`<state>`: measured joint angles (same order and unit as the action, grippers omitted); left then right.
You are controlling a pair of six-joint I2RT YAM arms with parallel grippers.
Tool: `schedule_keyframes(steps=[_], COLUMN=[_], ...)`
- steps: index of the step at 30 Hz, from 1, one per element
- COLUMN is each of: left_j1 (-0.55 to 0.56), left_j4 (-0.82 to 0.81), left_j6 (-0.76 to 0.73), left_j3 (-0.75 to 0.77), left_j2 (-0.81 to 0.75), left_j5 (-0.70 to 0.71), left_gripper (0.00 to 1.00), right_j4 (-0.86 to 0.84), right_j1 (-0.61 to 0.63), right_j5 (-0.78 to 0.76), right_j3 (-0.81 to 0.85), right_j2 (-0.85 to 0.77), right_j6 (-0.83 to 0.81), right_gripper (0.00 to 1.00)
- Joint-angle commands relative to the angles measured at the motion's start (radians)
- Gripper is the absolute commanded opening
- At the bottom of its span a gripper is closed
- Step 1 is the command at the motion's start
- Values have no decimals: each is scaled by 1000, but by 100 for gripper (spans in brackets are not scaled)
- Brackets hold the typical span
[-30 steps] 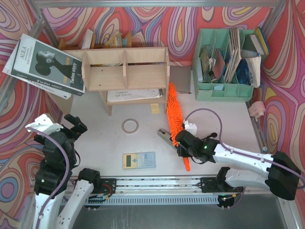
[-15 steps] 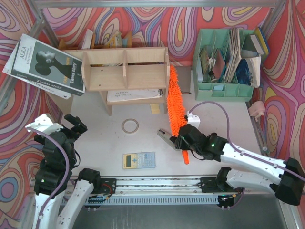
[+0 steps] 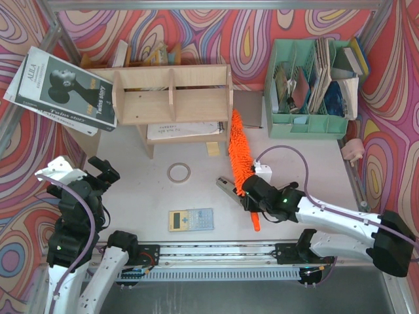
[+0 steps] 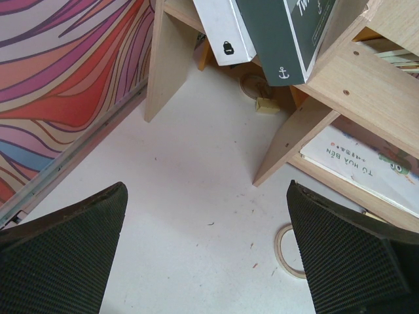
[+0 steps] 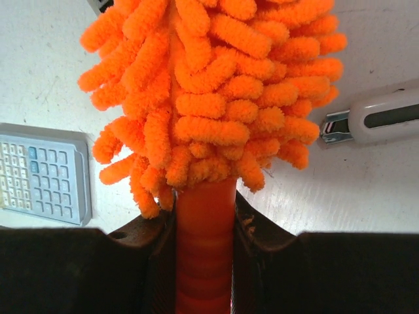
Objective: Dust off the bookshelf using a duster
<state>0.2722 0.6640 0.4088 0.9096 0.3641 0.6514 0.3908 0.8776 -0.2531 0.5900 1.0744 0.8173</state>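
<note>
Two arms, left to right: left end effector (image 3: 99, 171) hangs over the near-left tabletop (image 3: 131, 190), jaws spread wide, nothing between them, well apart from the duster. Left wrist view shows bare tabletop under its fingers (image 4: 65, 255), with a bookshelf leg and a tape ring (image 3: 179, 173) ahead.

Large dark book (image 3: 62, 88) leans on the left end of the bookshelf (image 3: 173, 98), which stands at the back, centre-left. Yellow and light-blue calculator (image 3: 190, 220) lies flat near the front edge, between the arms.

Duster (image 3: 237, 147) lies right of centre, running from the right end effector (image 3: 251, 196) away towards the bookshelf. Fluffy tip is just beside the shelf's right side panel; can't tell if it touches. Right end effector is clamped tight on the orange handle right below the head; right wrist view shows both fingers (image 5: 258, 242) pressed against it. Handle's tail end sticks out on the near side.

Mint-green file organiser (image 3: 308, 124) sits back right, apart from the duster
</note>
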Motion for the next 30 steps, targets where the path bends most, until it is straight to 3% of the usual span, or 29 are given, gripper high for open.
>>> schedule_keyframes(steps=[1, 7, 19, 30], left_j1=[-5, -6, -5, -5], left_j4=[0, 0, 0, 0], left_j6=[5, 5, 4, 5], left_j3=[-13, -11, -12, -12], left_j2=[-1, 1, -2, -4], left_j5=[3, 1, -2, 1], left_gripper=[98, 99, 98, 99], right_j4=[-2, 18, -82, 0], right_j1=[9, 9, 10, 10], right_j5=[-27, -25, 45, -36], right_j3=[98, 124, -57, 84], right_j2=[-81, -131, -41, -119], right_j6=[-70, -68, 0, -69], right_gripper=[0, 0, 0, 0])
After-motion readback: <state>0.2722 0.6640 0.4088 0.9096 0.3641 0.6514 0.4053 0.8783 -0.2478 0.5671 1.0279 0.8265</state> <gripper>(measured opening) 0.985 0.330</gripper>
